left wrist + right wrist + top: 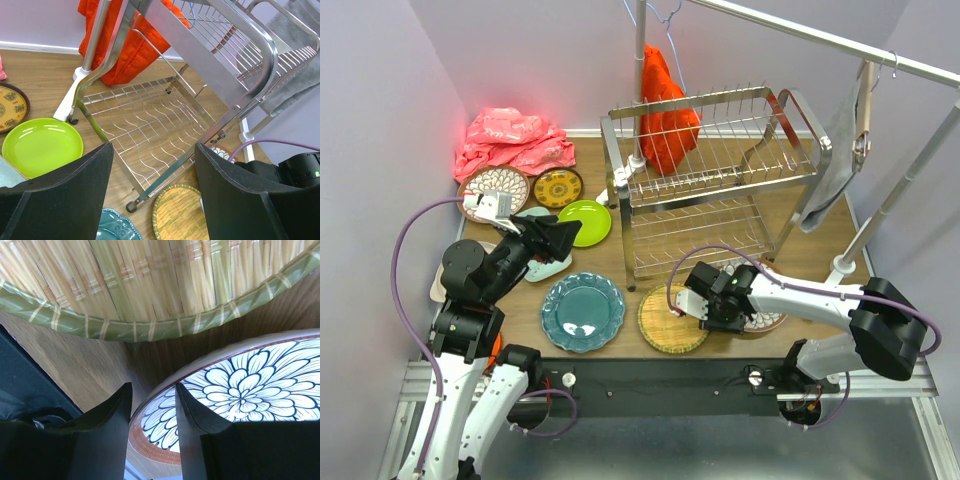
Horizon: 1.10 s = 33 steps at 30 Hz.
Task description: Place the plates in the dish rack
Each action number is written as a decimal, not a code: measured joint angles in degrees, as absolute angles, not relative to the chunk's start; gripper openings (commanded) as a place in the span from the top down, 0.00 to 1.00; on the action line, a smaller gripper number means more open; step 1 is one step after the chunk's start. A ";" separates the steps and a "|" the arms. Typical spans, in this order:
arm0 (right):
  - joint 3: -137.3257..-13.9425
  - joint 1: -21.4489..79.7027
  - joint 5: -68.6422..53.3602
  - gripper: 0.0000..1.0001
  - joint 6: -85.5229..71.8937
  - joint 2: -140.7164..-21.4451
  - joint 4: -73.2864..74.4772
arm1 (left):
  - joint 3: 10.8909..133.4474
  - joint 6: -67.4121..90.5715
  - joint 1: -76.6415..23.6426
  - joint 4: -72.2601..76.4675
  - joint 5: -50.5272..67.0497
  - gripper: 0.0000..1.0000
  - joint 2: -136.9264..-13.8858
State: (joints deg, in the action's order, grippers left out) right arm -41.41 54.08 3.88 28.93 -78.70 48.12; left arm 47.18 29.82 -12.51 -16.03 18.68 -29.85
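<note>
The chrome dish rack (720, 170) stands mid-table, and both tiers show bare wire (150, 125). In front of it lie a teal scalloped plate (582, 311), a woven-yellow plate (672, 320) and a white petal-patterned plate (765, 318). My right gripper (718, 312) is low at that petal plate (240, 385). Its jaws (153, 386) are closed on the rim, one finger outside and one over the pattern. My left gripper (563, 240) hangs open and empty (154, 150) near the lime green plate (585, 222), above a mint tray (545, 265).
Another petal-patterned plate (495, 185) and a dark-yellow round one (558, 187) sit at the back left by a pink cloth (510, 140). A red-orange cloth (665, 110) and a grey cloth (835, 160) hang from the rail behind the rack. The woven plate (150, 285) lies close beside the right gripper.
</note>
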 measured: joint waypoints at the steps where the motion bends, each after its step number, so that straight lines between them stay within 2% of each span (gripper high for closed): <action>1: -41.41 54.08 3.90 0.64 28.88 -78.70 48.12 | 47.18 29.82 -12.51 -16.03 18.65 0.25 -29.85; 7: -41.39 54.08 3.92 0.76 28.53 -78.59 48.10 | 47.18 29.85 -12.49 -16.01 18.65 0.25 -29.82; 16: -41.32 54.08 3.86 0.86 28.49 -78.30 48.18 | 47.18 29.85 -12.51 -16.05 18.65 0.25 -29.67; 22: -41.43 54.08 3.66 0.99 28.51 -78.11 48.53 | 47.18 29.82 -12.51 -16.08 18.65 0.25 -29.67; 33: -43.86 54.00 2.31 0.99 29.30 -76.62 51.48 | 47.18 29.85 -12.51 -16.01 18.65 0.25 -29.65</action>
State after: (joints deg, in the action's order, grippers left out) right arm -43.86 54.00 2.31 29.30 -76.62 51.48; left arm 47.18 29.85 -12.51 -16.01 18.65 -29.65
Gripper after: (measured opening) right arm 0.411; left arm 0.752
